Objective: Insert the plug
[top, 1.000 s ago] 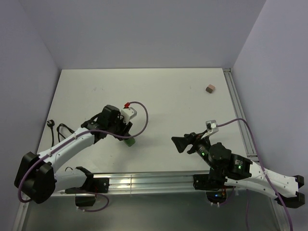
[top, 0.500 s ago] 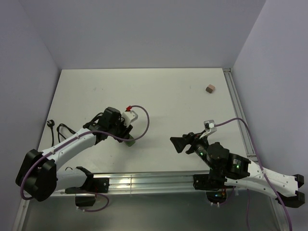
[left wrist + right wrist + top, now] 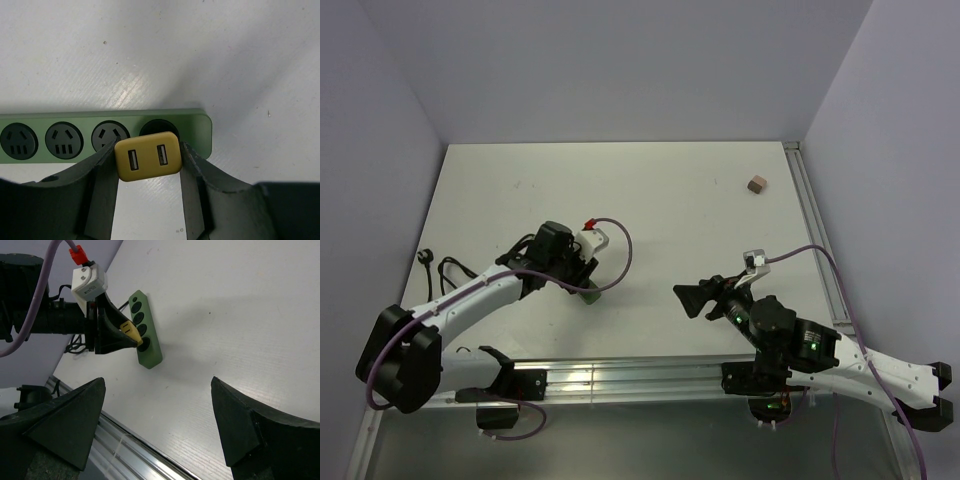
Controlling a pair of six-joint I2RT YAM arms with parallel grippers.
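Observation:
My left gripper (image 3: 148, 165) is shut on a yellow plug (image 3: 147, 156) with two USB ports on its back. It holds the plug at the end socket of a green power strip (image 3: 197, 130), which lies on the white table. In the top view the left gripper (image 3: 582, 277) is over the strip (image 3: 590, 293). In the right wrist view the plug (image 3: 131, 331) meets the strip (image 3: 150, 347) at its near end. My right gripper (image 3: 682, 297) is open and empty, well right of the strip.
A small brown block (image 3: 755, 184) lies at the far right of the table. A black cable (image 3: 445, 268) with a plug lies at the left edge. A metal rail (image 3: 620, 375) runs along the near edge.
My left gripper has lowered slightly toward the strip with the plug. The right arm has shifted a little left, then held still.

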